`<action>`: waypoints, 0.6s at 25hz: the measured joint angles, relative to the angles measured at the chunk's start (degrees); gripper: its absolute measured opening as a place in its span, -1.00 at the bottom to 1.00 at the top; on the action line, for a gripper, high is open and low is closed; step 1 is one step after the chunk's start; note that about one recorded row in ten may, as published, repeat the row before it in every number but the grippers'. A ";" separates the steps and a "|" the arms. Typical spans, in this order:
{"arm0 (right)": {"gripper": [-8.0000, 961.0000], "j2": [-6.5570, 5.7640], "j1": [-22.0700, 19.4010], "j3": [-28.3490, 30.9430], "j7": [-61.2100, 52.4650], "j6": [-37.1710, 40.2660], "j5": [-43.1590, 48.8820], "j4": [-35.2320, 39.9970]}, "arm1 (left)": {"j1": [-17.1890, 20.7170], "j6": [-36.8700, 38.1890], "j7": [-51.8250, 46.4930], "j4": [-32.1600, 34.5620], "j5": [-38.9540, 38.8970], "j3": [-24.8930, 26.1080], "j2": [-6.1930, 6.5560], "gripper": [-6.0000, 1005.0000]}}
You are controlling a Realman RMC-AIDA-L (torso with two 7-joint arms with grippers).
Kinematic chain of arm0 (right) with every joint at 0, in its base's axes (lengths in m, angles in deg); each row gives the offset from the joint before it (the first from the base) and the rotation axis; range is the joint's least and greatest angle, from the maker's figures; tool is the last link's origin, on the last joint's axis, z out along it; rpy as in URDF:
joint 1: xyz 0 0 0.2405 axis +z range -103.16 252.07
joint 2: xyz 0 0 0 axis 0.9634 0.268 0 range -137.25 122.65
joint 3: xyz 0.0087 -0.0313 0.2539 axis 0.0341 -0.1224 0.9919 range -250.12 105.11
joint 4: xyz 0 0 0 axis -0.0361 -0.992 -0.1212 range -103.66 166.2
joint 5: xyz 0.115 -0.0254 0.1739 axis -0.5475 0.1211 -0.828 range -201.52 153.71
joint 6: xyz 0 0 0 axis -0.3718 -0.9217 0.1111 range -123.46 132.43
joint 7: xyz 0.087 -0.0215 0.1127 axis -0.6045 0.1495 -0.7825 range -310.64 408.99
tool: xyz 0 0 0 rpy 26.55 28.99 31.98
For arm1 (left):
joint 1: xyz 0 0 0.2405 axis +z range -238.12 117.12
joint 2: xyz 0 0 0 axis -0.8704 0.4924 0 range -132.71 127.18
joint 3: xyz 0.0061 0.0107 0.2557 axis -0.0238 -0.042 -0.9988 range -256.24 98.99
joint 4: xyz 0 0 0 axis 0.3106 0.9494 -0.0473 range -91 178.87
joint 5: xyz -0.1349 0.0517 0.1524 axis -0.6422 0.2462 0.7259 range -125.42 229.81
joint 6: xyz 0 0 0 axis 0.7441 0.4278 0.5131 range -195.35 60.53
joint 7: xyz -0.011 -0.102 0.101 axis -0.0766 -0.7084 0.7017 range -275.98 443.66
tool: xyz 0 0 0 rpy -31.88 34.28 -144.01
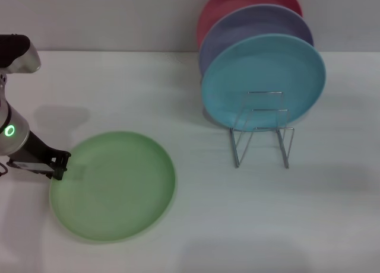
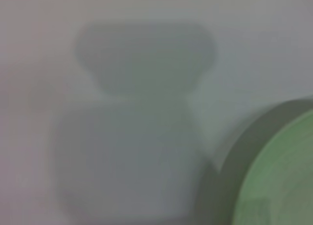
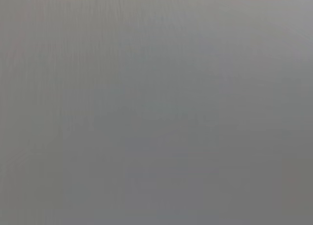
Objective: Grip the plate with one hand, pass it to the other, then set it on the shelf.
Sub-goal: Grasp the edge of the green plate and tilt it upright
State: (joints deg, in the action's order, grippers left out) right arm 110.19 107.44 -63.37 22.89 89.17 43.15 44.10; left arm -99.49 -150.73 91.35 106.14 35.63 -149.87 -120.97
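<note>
head: bright, even, soft shadows on counter (image 1: pixel 178 225) | left wrist: heavily blurred, broad shadow beside the plate (image 2: pixel 283 181) | right wrist: featureless grey, nothing in focus

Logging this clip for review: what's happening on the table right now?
The left pincer is at the left rim of the green plate, which lies flat on the table. The wire shelf already holds turquoise, lavender and pink plates upright, with front slots free. The right arm is out of sight; no handover yet.
</note>
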 joint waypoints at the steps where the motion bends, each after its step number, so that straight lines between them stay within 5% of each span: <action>1: 0.52 0.00 -0.05 0.00 0.00 0.01 0.00 0.00 | 0.05 -0.03 0.05 0.08 -0.04 0.00 0.00 -0.88; 15: 0.52 0.02 -0.35 0.00 -0.08 0.05 0.00 -0.38 | 1.54 -0.49 5.21 1.40 -3.94 4.94 0.17 -0.91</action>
State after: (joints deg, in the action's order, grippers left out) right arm 110.21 107.10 -63.37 22.81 89.22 43.15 43.71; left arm -97.95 -151.22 96.56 107.54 31.69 -144.93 -120.79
